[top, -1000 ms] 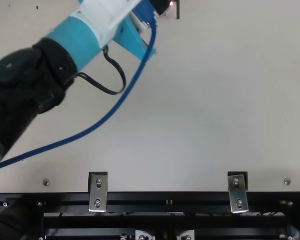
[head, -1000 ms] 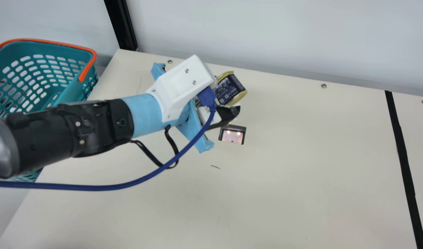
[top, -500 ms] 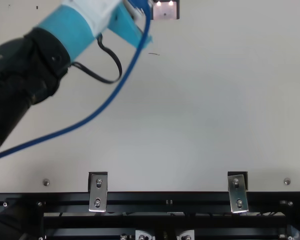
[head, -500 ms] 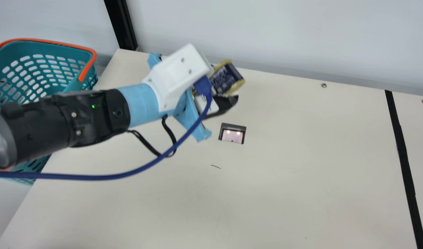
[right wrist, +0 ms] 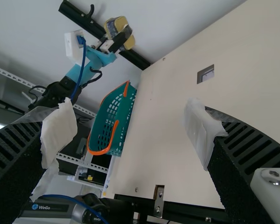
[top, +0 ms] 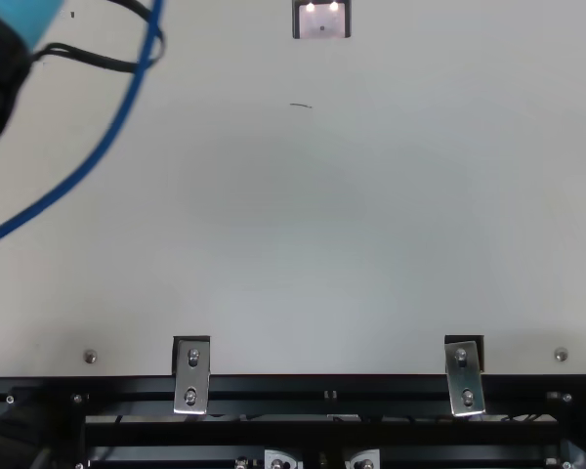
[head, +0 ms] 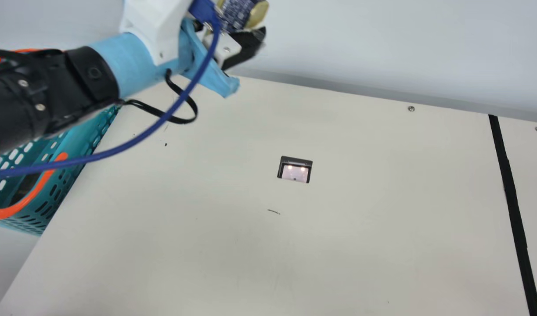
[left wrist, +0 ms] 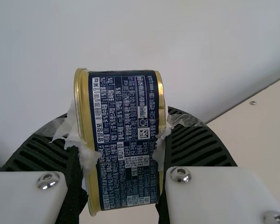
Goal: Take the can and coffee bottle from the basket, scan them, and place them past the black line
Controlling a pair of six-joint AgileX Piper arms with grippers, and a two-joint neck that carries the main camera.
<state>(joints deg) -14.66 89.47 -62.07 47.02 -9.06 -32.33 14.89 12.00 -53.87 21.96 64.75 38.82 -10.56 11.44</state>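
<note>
High at the upper left of the main view, my left gripper (head: 239,33) is shut on the can (head: 238,14), dark blue with gold rims. In the left wrist view the can (left wrist: 126,140) stands slightly tilted between both ribbed fingers of the left gripper (left wrist: 123,154). The scanner (head: 295,171) is a small lit window set in the table. My right gripper (right wrist: 133,135) stands open in the right wrist view, with nothing between its fingers. The black line (head: 509,188) crosses the table's right part.
The teal basket (head: 70,145) with orange handles stands at the table's left edge, partly behind my left arm; its contents are mostly hidden. A blue cable (head: 149,129) hangs from the left gripper. Metal brackets (top: 191,375) line the near table edge.
My left arm has lifted and swung toward the upper left with the can in its gripper, away from the scanner. Its cable has moved along with it.
</note>
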